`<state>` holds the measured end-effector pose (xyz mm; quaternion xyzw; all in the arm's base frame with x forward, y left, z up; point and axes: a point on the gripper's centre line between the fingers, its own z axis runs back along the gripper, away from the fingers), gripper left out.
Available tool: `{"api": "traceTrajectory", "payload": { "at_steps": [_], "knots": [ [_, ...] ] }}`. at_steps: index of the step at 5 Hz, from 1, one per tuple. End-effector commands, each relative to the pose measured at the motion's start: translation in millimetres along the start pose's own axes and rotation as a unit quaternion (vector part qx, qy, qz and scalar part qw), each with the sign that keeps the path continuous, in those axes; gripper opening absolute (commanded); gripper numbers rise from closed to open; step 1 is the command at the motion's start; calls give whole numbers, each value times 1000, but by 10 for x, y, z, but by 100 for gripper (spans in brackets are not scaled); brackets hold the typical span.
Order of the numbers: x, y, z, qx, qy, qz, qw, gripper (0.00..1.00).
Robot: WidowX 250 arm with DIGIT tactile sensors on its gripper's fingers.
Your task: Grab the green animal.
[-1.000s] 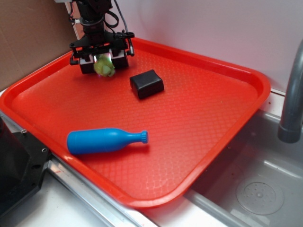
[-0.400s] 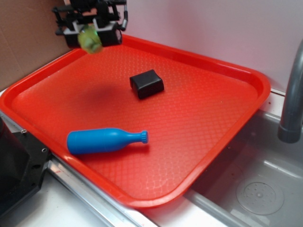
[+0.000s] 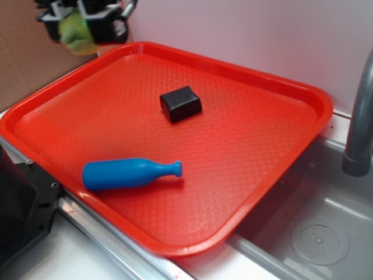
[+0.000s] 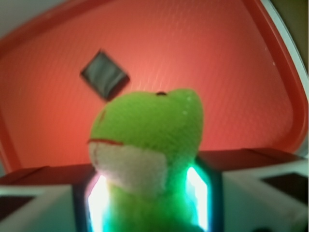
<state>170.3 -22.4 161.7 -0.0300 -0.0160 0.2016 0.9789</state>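
Now my pincer [image 3: 78,26] grips the green animal [image 4: 147,140] between its fingers, high above the red tray's [image 3: 280,87] far left corner. It's soft; if the plush squeezes thin and slips, it drops outside the tray rim.

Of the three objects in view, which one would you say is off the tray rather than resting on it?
The green animal, clamped in the gripper above the tray's corner; the black block and blue bottle lie on it.

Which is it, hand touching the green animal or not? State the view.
Touching. The wrist view shows the green animal wedged between the hand's two fingers, both sides pressed against it. The exterior view shows it lifted clear of the red tray.
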Motion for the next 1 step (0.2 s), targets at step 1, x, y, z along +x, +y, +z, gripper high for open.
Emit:
{"api": "traceTrajectory", "payload": {
  "at_steps": [1],
  "knots": [
    [44, 146, 63, 6, 0, 4, 1000, 0]
  ]
}}
